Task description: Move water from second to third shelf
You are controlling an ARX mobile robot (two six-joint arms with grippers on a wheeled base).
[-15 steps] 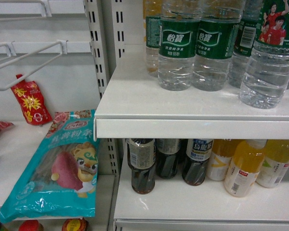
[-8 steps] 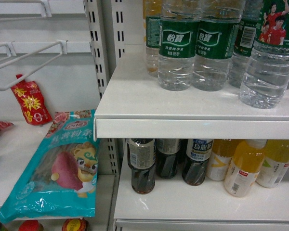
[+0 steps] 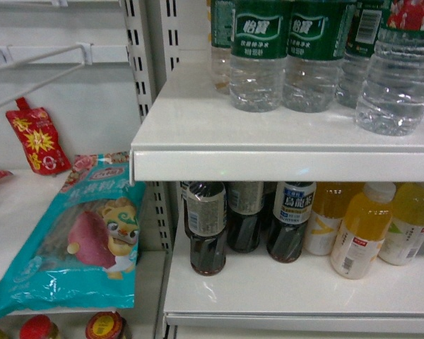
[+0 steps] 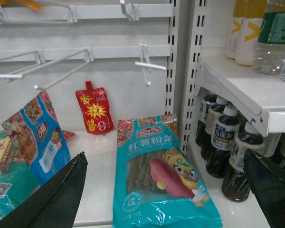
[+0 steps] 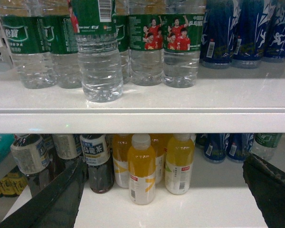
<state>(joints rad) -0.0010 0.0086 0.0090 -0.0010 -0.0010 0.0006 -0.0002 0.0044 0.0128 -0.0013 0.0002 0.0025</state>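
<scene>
- Head view looks at a white upper shelf (image 3: pixel 219 131) carrying water bottles with green wrap labels; the nearest one (image 3: pixel 399 67) stands at the right, ahead of the row, its label showing red-shirted players.
- Two more green-labelled water bottles (image 3: pixel 258 60) stand side by side further left on the same shelf, touching or nearly so.
- On the lower shelf (image 3: pixel 268 289), three dark tea bottles (image 3: pixel 207 229) with pale labels stand at the left, and yellow juice bottles (image 3: pixel 362 233) stand just beside them to the right.
- Left of the shelf upright, a teal snack bag (image 3: pixel 78 244) with a cartoon animal leans on a separate shelf, and a red spouted pouch (image 3: pixel 37 138) sits behind it below white wire hooks (image 3: pixel 35 67).
- Right wrist view faces the same two shelves: the forward water bottle (image 5: pixel 99 52) stands near the front edge of the upper shelf, apart from the row behind it.
- Dark blue drink bottles (image 5: pixel 249 28) stand at the right of that upper shelf.
- The right pincer (image 5: pixel 164 190) is spread wide and holds nothing; its dark fingers (image 5: pixel 52 199) frame the lower shelf's juice bottles.
- Left wrist view shows the left pincer (image 4: pixel 168 190) also spread wide and empty, its fingers (image 4: pixel 57 197) either side of the teal snack bag, with a blue packet (image 4: pixel 40 137) standing upright at the left.
</scene>
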